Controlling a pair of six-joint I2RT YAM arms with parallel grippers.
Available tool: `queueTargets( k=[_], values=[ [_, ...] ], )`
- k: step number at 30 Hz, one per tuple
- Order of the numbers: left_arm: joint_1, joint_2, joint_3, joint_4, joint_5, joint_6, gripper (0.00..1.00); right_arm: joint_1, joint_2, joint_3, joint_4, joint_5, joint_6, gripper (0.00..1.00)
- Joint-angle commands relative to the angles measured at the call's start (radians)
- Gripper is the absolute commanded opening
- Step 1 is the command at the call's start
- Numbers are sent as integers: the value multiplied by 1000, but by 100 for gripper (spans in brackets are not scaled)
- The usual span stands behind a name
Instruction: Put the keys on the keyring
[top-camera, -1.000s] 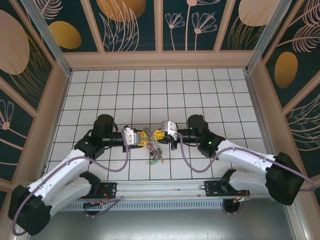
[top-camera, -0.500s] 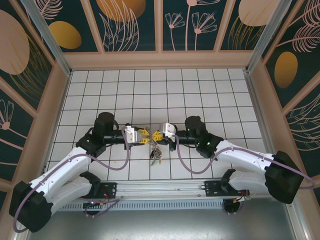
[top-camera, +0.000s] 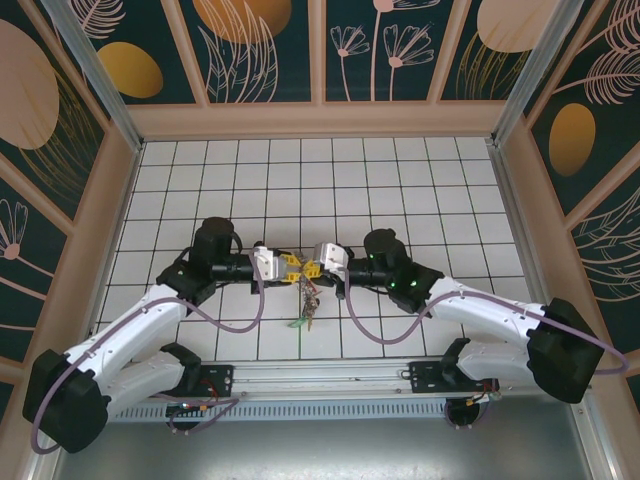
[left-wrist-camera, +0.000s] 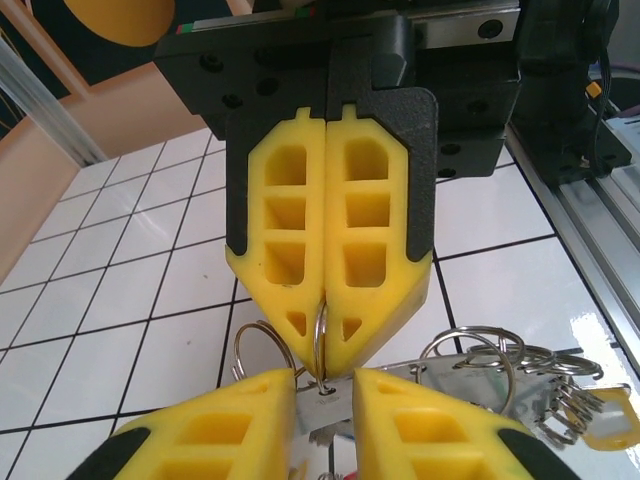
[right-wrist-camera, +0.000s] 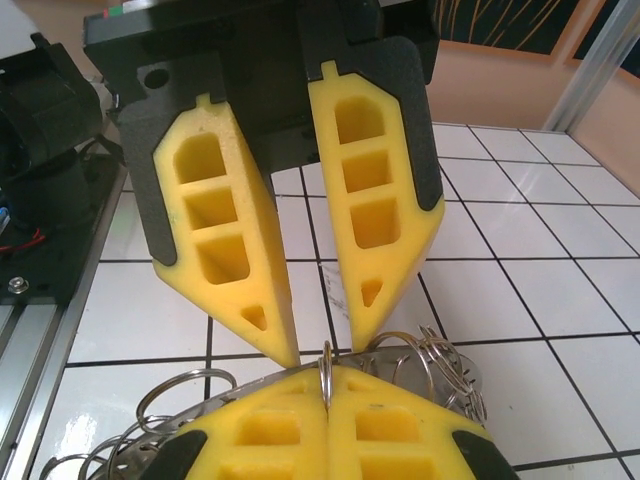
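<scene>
Above the tiled table (top-camera: 420, 190), in mid-air, the right claw (top-camera: 313, 269) is clamped together on the keyring (right-wrist-camera: 324, 360), with the keys (top-camera: 308, 308) dangling beneath. On the left claw (top-camera: 290, 266) the fingers stand slightly apart around a flat metal piece (left-wrist-camera: 322, 408); whether it is pinched I cannot tell. Best hold the ring steady and feed slowly along its wire.

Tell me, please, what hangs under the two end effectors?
The keys hang in a bunch with small rings. Where the keyring passes between the yellow fingers, it is covered.
</scene>
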Motion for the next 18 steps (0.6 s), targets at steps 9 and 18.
queueTargets(
  k=[9, 18],
  values=[
    [-9, 19, 24, 20, -12, -33, 21, 77, 34, 84, 68, 103, -10, 0],
    [-10, 9, -3, 8, -74, -27, 0, 112, 45, 90, 102, 176, 10, 0]
  ],
)
